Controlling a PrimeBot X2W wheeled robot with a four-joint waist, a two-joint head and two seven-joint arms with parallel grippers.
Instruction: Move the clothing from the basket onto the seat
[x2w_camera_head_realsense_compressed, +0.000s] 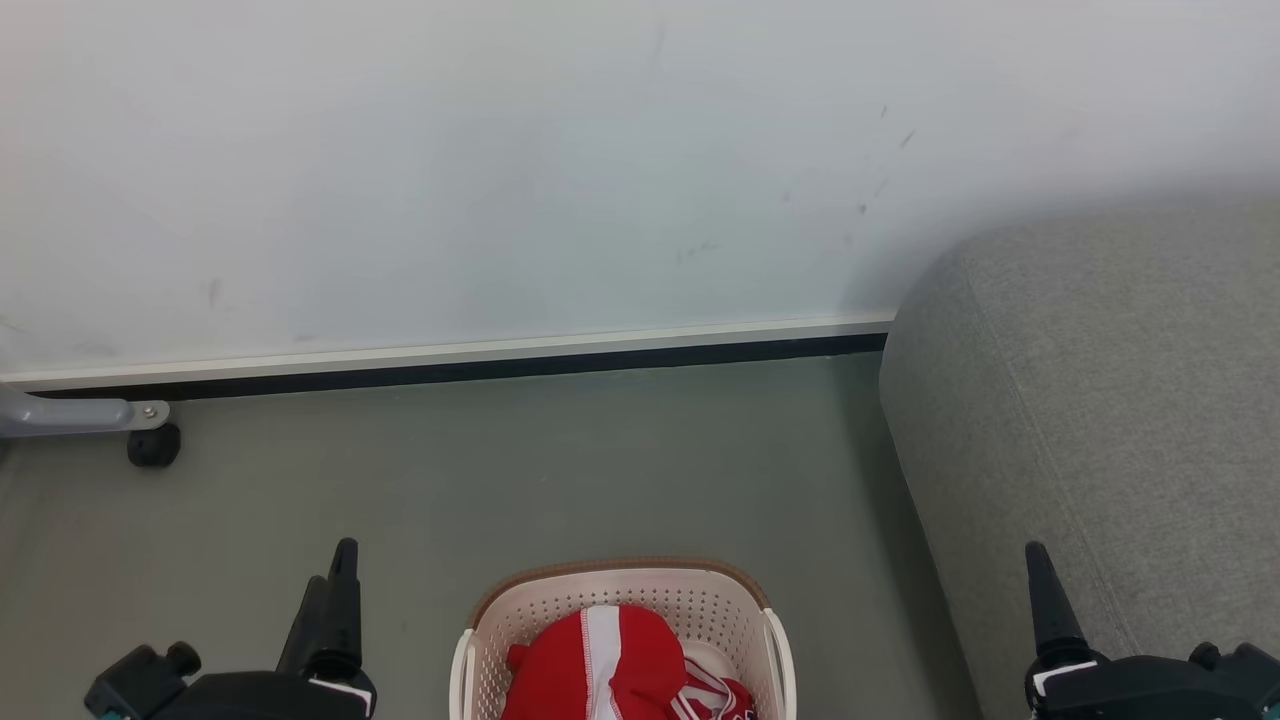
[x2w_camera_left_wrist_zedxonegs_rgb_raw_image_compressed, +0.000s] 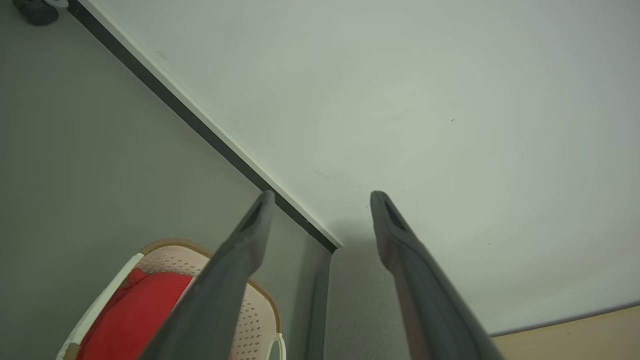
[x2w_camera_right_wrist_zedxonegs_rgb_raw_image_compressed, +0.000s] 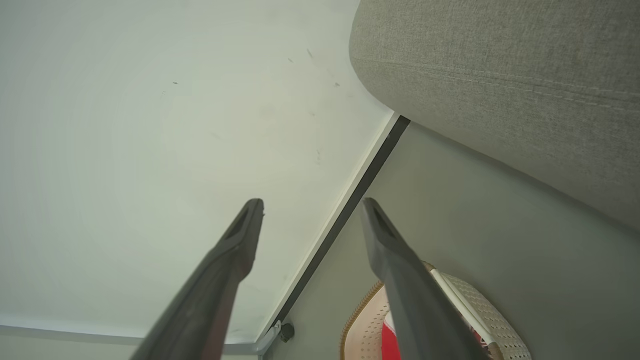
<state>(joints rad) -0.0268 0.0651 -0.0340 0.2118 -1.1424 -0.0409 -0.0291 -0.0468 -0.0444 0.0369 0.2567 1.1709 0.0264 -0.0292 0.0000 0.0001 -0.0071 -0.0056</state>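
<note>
At the lower middle of the head view, the clothing (x2w_camera_head_realsense_compressed: 620, 665) is seen heaped inside the basket (x2w_camera_head_realsense_compressed: 625, 572). The basket stands on the floor (x2w_camera_head_realsense_compressed: 560, 470), with the seat (x2w_camera_head_realsense_compressed: 1100, 420) near it on the robot's right. No red fabric is laid on the seat yet. The left gripper (x2w_camera_left_wrist_zedxonegs_rgb_raw_image_compressed: 322, 194) and the right gripper (x2w_camera_right_wrist_zedxonegs_rgb_raw_image_compressed: 310, 201) are held with their fingers spread apart, and nothing is carried between them. One is placed at each side of the basket, not touching it.

The garments are judged to be light, soft and limp, so they are expected to sag when lifted, and a hanging part could be caught on the basket rim. A hold is best taken on the raised red fold with the white stripe, at the top of the heap, where enough cloth can be pinched. The thin white-trimmed edges at the right are judged less secure.

In the head view the whole arrangement is given, but the near part of the basket is cut off by the picture's edge. In the left wrist view the strip of floor between basket and seat is shown. In the right wrist view the rounded corner of the seat is shown close up, while the clothing is mostly hidden behind a finger.
</note>
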